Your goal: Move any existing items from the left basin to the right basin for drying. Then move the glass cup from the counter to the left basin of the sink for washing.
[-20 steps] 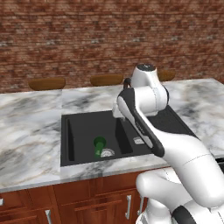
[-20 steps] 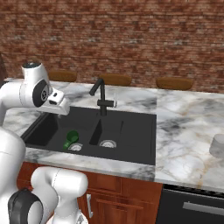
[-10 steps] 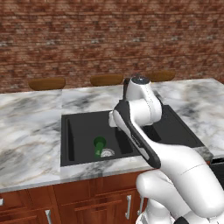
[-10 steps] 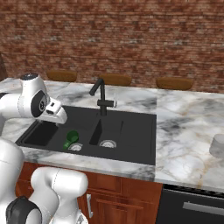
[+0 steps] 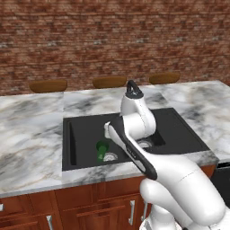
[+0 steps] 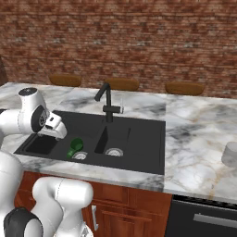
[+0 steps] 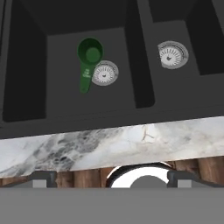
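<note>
One green scoop [image 7: 89,61] lies on the floor of the left basin [image 7: 65,100], touching its drain [image 7: 105,72], well below the gripper [image 6: 56,127], whose jaws are spread wide and hold nothing above the sink [image 6: 139,159].

Sink set in the counter, one item lying in a basin

The sink [image 6: 139,152] is sitting in the counter [image 6: 194,139], the faucet [image 6: 106,99] rising behind its divider. The scoop-shaped item [image 7: 89,61] is lying in the left basin [image 7: 65,96], just beside that drain [image 7: 105,72]. The right basin [image 7: 175,83] is on the other side of the divider. The glass cup [image 6: 121,104] is standing on the counter behind the sink, just right of the faucet.
</note>
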Robot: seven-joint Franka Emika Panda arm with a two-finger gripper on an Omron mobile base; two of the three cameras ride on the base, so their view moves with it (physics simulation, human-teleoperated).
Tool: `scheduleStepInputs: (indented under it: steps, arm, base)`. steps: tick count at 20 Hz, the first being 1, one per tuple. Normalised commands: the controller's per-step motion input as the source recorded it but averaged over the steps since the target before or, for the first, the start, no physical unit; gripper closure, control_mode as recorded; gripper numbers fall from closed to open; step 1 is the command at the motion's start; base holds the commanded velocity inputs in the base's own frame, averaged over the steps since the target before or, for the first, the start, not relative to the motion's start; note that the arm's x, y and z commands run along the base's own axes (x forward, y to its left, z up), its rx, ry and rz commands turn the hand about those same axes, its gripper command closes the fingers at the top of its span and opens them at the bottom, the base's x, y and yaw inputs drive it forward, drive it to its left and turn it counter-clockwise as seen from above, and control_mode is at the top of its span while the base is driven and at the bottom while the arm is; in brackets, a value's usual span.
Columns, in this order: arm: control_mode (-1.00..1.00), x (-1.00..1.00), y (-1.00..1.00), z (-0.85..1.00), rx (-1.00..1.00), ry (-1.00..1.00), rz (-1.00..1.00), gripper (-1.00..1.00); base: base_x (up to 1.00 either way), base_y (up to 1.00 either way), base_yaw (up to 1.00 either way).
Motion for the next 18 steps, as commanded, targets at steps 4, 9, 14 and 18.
scheduleStepInputs:
  steps: [4, 9, 14, 18]
  arm:
    - [-1.0, 0.28, 0.19, -0.28, 0.0, 0.05, -0.03, -1.0]
    - [-1.0, 0.41, 0.14, -0.26, 0.0, 0.05, -0.01, -1.0]
    - [-1.0, 0.54, 0.14, -0.25, 0.0, 0.07, 0.0, -1.0]
    - [-1.0, 0.53, 0.13, -0.26, 0.0, 0.07, 0.0, -1.0]
  base:
    - [0.0, 0.0, 0.0]
    - [0.0, 0.0, 0.0]
    - [0.0, 0.0, 0.0]
    - [0.0, 0.0, 0.0]
